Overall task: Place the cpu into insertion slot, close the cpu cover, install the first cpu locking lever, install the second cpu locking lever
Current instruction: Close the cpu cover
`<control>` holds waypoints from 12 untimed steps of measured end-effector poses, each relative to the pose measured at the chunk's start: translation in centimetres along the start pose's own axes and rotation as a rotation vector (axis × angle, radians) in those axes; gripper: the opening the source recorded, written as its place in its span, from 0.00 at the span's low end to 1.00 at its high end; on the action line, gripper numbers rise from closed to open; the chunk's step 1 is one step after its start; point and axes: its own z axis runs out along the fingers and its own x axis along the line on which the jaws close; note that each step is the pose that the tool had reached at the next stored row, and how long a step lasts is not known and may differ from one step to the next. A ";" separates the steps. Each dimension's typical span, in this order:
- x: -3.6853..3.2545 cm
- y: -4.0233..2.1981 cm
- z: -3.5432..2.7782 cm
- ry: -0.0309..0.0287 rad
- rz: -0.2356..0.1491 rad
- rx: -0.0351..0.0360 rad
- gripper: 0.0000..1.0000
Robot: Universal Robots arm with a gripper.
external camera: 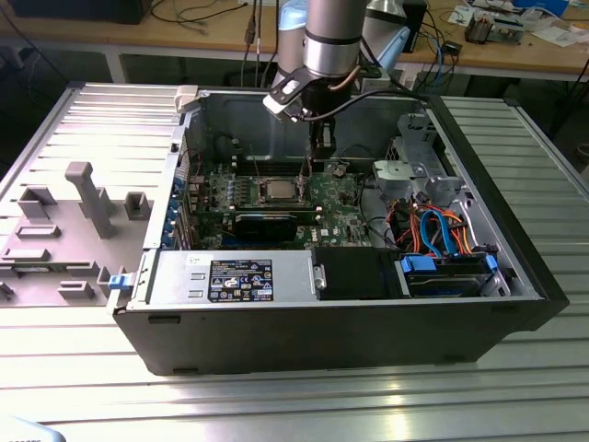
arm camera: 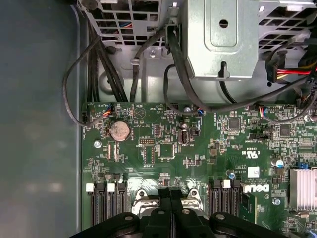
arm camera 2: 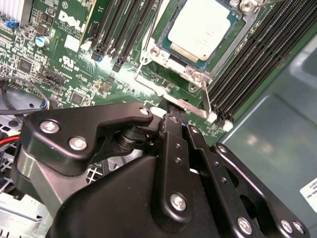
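Observation:
The cpu [arm camera 2: 200, 27] lies flat in the insertion slot with its silvery top up, and it hides the slot's contacts. In the exterior view the cpu [external camera: 279, 191] sits mid-board. The cpu cover [arm camera 2: 171, 59], a silver frame, stands raised at the socket side nearest the gripper. One thin wire lever [arm camera 2: 205, 99] runs along the socket side nearest the fingers, and another lever [arm camera 2: 150, 29] runs along the adjacent side. My gripper [arm camera 2: 173, 111] is shut, its tips against the socket's silver edge strip, with nothing visible between them. In the first wrist view the gripper [arm camera: 171, 193] hangs over the socket edge. From outside, the gripper [external camera: 319, 147] is just behind the socket.
Long black memory slots [arm camera 2: 247, 64] flank the socket on both sides. A metal drive cage [arm camera: 223, 39] and black cables [arm camera: 124, 64] stand past the board edge. The case wall [arm camera 2: 277, 124] is close by. A grey fixture [external camera: 87, 198] sits at the exterior view's left.

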 end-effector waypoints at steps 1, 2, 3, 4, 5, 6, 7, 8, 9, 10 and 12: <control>0.00 -0.19 0.02 0.0000 0.000 0.0000 0.11; 0.01 -0.34 0.04 0.0000 0.000 0.0000 0.11; 0.01 -0.48 0.07 0.0000 0.000 0.0000 0.11; 0.01 -0.55 0.09 0.0000 0.000 0.0000 0.11; 0.01 -0.61 0.10 0.0000 0.000 0.0000 0.11; 0.02 -0.69 0.12 0.0000 0.000 0.0000 0.11; 0.02 -0.81 0.14 -0.0001 0.000 0.0000 0.11; 0.02 -0.88 0.15 0.0000 0.000 0.0000 0.11; 0.02 -0.99 0.17 0.0000 0.000 0.0000 0.11; 0.02 -1.06 0.18 -0.0001 0.000 0.0000 0.11; 0.03 -1.24 0.21 -0.0001 0.000 0.0001 0.11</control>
